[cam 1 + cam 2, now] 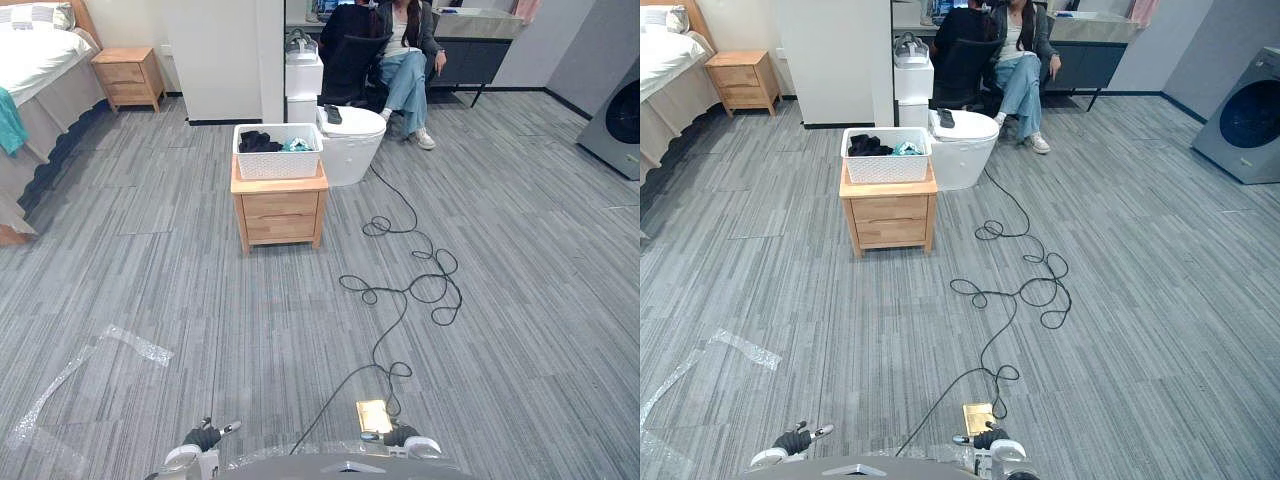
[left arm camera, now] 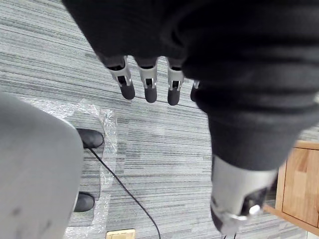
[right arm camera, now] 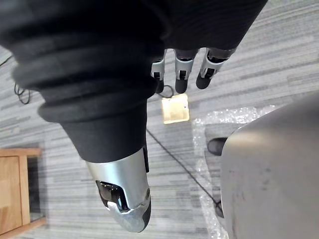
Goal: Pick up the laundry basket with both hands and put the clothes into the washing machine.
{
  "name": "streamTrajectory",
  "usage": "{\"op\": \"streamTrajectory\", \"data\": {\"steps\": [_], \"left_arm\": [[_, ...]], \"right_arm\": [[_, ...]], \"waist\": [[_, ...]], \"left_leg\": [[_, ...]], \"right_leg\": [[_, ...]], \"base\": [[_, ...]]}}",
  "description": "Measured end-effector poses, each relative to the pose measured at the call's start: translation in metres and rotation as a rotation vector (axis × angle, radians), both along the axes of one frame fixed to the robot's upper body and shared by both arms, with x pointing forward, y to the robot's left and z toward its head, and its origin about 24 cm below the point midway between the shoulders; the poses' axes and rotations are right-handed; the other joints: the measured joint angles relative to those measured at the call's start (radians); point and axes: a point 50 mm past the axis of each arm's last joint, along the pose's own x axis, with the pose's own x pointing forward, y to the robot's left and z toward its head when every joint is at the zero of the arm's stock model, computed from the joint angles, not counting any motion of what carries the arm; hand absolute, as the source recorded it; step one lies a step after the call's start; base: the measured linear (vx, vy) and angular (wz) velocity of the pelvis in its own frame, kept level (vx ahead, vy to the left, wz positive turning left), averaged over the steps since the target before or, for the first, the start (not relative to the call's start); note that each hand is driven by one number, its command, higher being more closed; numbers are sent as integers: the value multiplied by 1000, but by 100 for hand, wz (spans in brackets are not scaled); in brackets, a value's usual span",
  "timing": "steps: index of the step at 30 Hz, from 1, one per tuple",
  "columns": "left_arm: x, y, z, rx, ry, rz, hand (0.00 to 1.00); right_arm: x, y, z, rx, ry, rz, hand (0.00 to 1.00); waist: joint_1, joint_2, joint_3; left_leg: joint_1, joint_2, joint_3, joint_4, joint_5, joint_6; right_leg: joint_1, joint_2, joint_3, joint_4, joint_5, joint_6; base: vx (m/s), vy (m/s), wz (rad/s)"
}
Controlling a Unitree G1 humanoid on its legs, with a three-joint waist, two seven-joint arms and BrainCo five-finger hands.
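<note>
Both arms hang low at the bottom edge of the head views. The left robot hand (image 2: pixel 148 82) and the right robot hand (image 3: pixel 181 72) are slack, straight-fingered and empty above the floor (image 1: pixel 150 280). The laundry basket (image 1: pixel 278 152) sits on a small wooden desk (image 1: pixel 280 212), well ahead of us and a touch left of centre, so we judge the left arm slightly nearer. Dark and teal clothes (image 1: pixel 262 142) lie inside. Its long axis runs across our view, with the short ends facing left and right, which suits one hand per end. The washing machine (image 1: pixel 1250 115) stands far right, well apart from the basket. Nothing is grasped yet, so we need to walk up first.
</note>
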Motion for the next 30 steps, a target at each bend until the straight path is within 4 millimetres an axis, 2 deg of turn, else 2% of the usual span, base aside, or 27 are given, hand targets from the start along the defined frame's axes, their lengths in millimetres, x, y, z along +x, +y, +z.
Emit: {"op": "streamTrajectory", "data": {"steps": [9,15,17,19,20,21,23,24,25,27,28,30], "left_arm": [[0,1,0,6,1,1,0],[5,1,1,32,-2,-44,0],[6,1,1,33,-4,-45,0],[11,2,3,36,-18,-45,0],[14,2,3,34,-25,-45,0],[17,0,4,27,-36,-31,0],[19,5,5,32,-44,0,0],[20,8,6,35,-47,20,0],[21,8,6,33,-49,25,0],[20,7,5,27,-47,42,0],[19,6,5,22,-42,54,0],[17,6,4,13,-42,89,0]], "right_arm": [[0,0,0,-1,-1,-9,0],[5,1,1,0,-12,10,0],[6,1,2,0,-15,4,0],[9,0,3,13,-29,-40,0],[11,-1,3,21,-41,-68,0],[15,-1,6,31,-73,-108,0],[21,1,8,42,-113,-131,0],[23,1,9,51,-124,-151,0],[24,1,9,63,-127,-182,0],[29,-2,11,62,-143,-215,0],[32,-6,13,62,-154,-263,0],[28,-10,12,70,-150,-350,0]], "waist": [[-1,-1,0],[2,-5,4],[1,-10,13],[0,-21,38],[-1,-26,47],[4,-19,61],[1,-32,73],[2,-37,81],[10,-38,83],[8,-33,87],[5,-24,91],[1,-23,102]], "left_leg": [[-9,0,-1,0,0,0],[-48,1,48,-6,0,2],[-46,-1,42,3,-8,4],[-50,-12,20,29,-28,10],[-51,-25,-7,32,-42,26],[-52,-31,-23,40,-47,32],[-39,-33,-44,55,-58,37],[-29,-27,-47,64,-66,35],[-12,-18,-45,61,-75,29],[9,2,-34,61,-101,18],[22,27,-21,63,-123,3],[47,57,-2,62,-164,-25]], "right_leg": [[-8,0,-1,0,-1,2],[-72,5,52,7,12,3],[-81,2,49,43,-8,15],[-120,-17,29,178,-82,23],[-173,-39,7,314,-132,37],[-303,-64,-3,584,-152,26],[-393,-88,-3,772,-156,13],[-428,-103,-5,835,-177,27],[-456,-128,-20,809,-191,36],[-472,-164,-80,638,-173,33],[-472,-164,-126,475,-125,33],[-469,-159,-161,258,-33,47]], "base": [[0,0,-1],[-3,-2,-25],[4,1,6],[-26,-5,34],[-51,-5,54],[-40,-1,58],[55,-26,44],[127,-45,31],[161,-45,11],[201,-63,-21],[273,-108,-37],[364,-176,-43]]}}
